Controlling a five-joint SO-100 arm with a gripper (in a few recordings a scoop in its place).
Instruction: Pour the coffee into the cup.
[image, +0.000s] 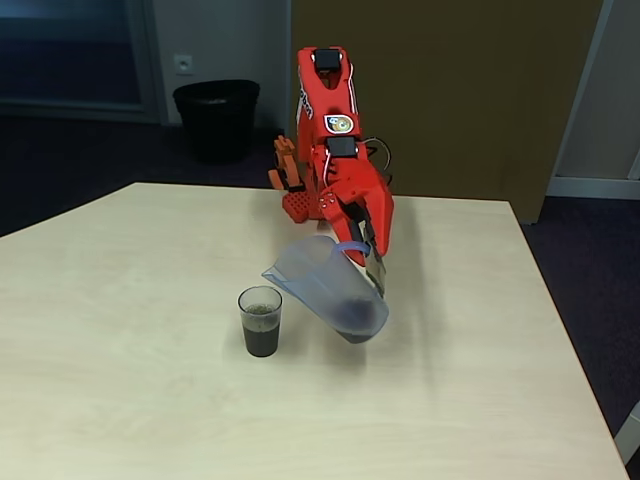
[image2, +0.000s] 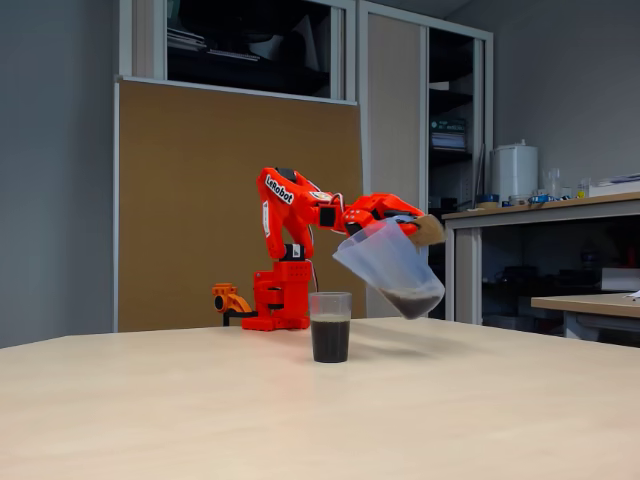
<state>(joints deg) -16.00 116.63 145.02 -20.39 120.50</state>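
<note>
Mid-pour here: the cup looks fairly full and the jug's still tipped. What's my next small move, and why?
Probably roll the bluish translucent plastic jug back toward upright. The small clear tumbler already holds dark coffee well above half, no stream is visible between spout and rim, and a dark remainder sits in the jug's low end. The red arm's gripper holds the jug by its handle.

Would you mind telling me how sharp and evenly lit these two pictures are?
In a fixed view, the jug held by the hand looks soft and casts a faint shadow on the table. In the other, low fixed view, the cup is fairly sharp and the room dim.
</note>
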